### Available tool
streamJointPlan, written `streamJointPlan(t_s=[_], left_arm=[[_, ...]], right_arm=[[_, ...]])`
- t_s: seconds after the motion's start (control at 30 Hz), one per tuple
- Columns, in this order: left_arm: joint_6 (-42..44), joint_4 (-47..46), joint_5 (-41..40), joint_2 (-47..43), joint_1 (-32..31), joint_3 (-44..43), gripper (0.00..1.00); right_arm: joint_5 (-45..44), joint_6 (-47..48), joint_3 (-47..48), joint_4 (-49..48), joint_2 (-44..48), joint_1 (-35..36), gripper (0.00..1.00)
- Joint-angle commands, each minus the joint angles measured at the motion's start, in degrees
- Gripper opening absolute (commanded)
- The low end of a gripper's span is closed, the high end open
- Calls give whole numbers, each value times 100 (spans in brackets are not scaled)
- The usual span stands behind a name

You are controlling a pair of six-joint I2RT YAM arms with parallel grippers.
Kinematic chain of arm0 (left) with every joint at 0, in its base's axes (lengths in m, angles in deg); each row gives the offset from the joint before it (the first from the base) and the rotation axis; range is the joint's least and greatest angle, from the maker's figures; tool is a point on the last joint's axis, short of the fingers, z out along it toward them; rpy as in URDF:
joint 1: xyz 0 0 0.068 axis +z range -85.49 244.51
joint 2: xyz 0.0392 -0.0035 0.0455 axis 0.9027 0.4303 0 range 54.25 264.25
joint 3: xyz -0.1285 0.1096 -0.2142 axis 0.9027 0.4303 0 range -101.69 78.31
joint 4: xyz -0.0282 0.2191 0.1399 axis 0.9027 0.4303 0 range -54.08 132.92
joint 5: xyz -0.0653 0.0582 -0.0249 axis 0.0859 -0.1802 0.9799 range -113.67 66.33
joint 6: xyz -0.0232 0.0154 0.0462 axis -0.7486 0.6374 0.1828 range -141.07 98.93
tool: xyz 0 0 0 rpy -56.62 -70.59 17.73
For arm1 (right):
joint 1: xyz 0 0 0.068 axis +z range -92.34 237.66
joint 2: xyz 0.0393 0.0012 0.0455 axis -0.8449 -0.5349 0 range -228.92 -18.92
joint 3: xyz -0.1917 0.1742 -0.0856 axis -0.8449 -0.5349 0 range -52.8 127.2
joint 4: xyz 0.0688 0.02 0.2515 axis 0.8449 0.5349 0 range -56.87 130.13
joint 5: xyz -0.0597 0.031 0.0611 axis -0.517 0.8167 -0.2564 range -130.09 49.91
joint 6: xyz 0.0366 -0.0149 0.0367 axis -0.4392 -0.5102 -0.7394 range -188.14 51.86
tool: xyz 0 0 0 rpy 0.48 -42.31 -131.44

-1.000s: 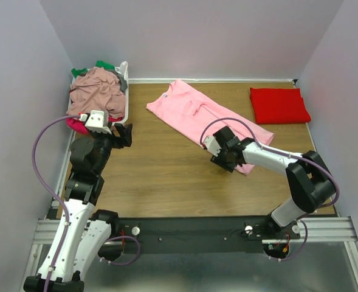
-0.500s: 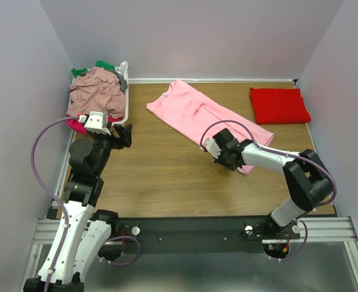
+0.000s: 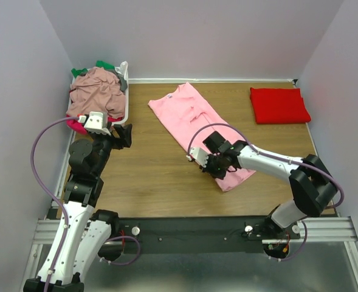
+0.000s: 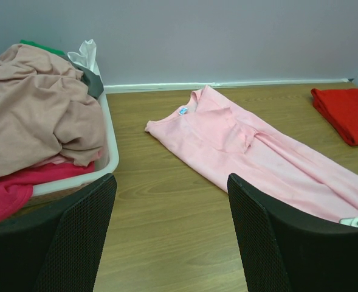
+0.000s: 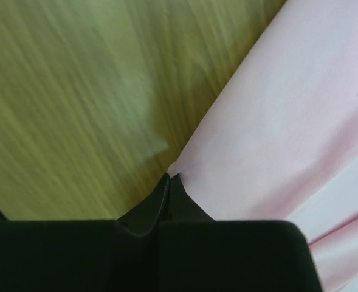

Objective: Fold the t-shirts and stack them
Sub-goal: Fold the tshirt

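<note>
A light pink t-shirt lies flat and slanted across the middle of the table, its blue neck label toward the back. My right gripper is shut on that shirt's near left edge; in the right wrist view the closed jaws pinch the pink fabric at its border. A bright red t-shirt lies folded at the back right. Dusty rose, magenta and green t-shirts are heaped in the basket. My left gripper hovers open beside the basket, holding nothing.
The white plastic basket stands in the back left corner against the walls. Bare wood lies between the two arms. Lilac walls close in the table at the back and on both sides.
My right gripper has shut on the pink shirt's edge and pulled its near end to the left and toward me, so the shirt now lies steeper. The left arm has not moved.
</note>
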Motion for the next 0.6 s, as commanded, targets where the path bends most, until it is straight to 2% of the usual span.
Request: streamJointPlan(t_s=[0.0, 0.2, 0.23, 0.3, 0.33, 0.37, 0.43, 0.5, 0.53, 0.57], left_arm=[[-13, -150, 69, -49, -22, 63, 82], [-5, -159, 78, -66, -22, 72, 81], [4, -159, 86, -66, -22, 72, 82], [4, -176, 121, -66, -31, 72, 82], [13, -194, 191, -49, -22, 81, 82], [30, -220, 253, -49, -31, 90, 81], [48, -290, 480, 13, -31, 116, 82], [48, -369, 753, 65, -22, 142, 84], [40, -422, 1163, 100, -31, 186, 84], [22, -440, 1368, 196, -22, 204, 84]], right_arm=[[669, -108, 494, 454, -356, 432, 1], [800, -109, 1143, 927, -709, 864, 8], [827, -91, 1215, 1025, -640, 865, 18], [793, 83, 1329, 1244, -508, 865, 27], [671, 163, 1399, 1463, -394, 865, 37], [574, 225, 1417, 1561, -184, 847, 41], [484, 348, 1452, 1798, 176, 446, 55], [624, 348, 1470, 1851, 448, 93, 62], [721, 366, 1462, 1860, 573, -100, 65], [922, 392, 1418, 1861, 861, -476, 74]])
